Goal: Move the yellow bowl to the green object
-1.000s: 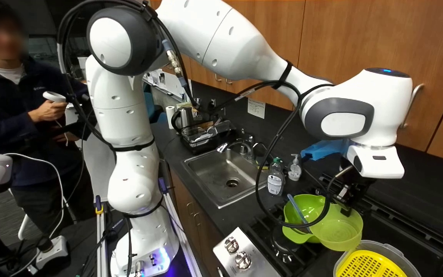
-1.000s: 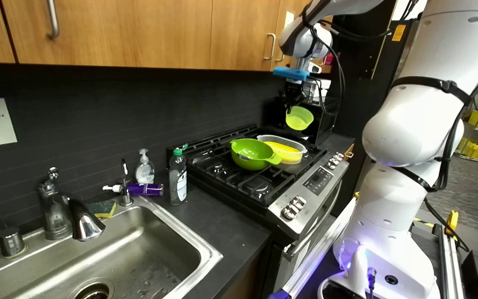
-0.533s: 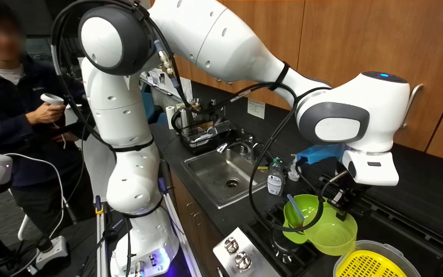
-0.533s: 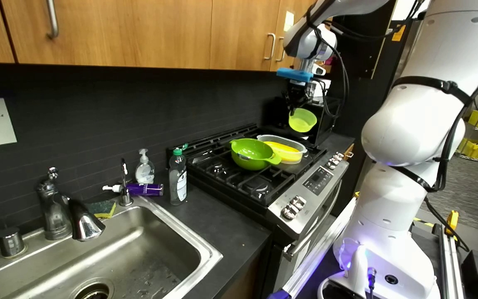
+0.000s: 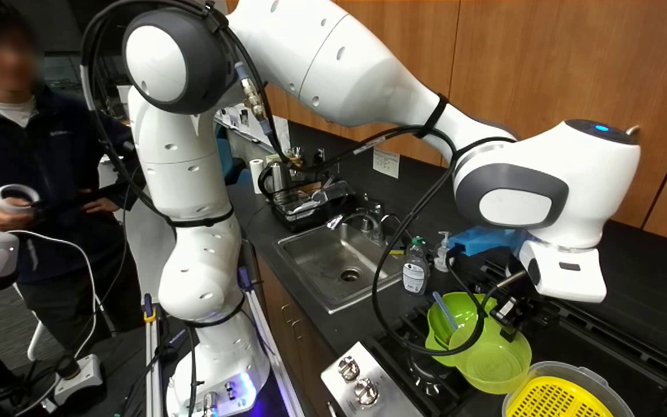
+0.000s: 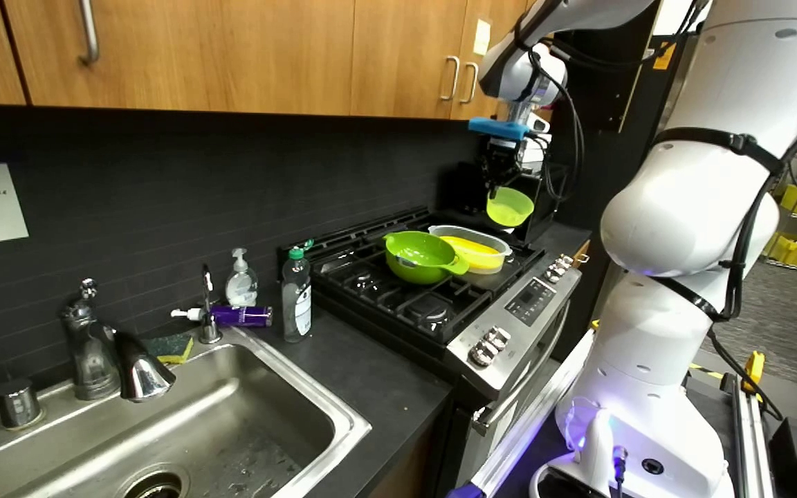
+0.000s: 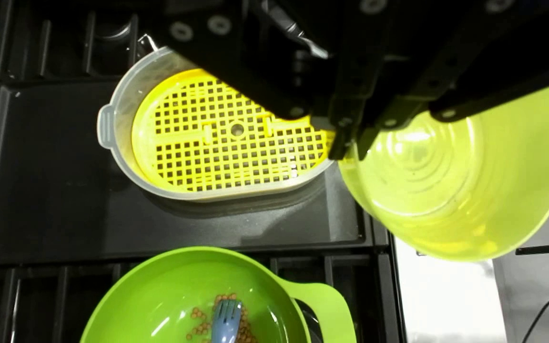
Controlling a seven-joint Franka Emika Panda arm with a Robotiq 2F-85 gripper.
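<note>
The bowl (image 7: pixel 474 176) hangs tilted in the air, its rim pinched in the claw (image 7: pixel 351 151), jaws nearly together; in the wrist view the bowl is right of the claw. Lower left of the claw is the dish (image 7: pixel 165 290), apart from the bowl, with 1 fork (image 7: pixel 227 320) and brown pellets (image 7: pixel 246 329) inside. Left of the claw, the strainer (image 7: pixel 229 150) sits in the tub (image 7: pixel 122 112).

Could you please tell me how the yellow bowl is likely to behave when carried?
The yellow bowl looks thin and translucent, so probably light and slightly flexible. Pinched at one edge by the gripper, it may pivot.
</note>
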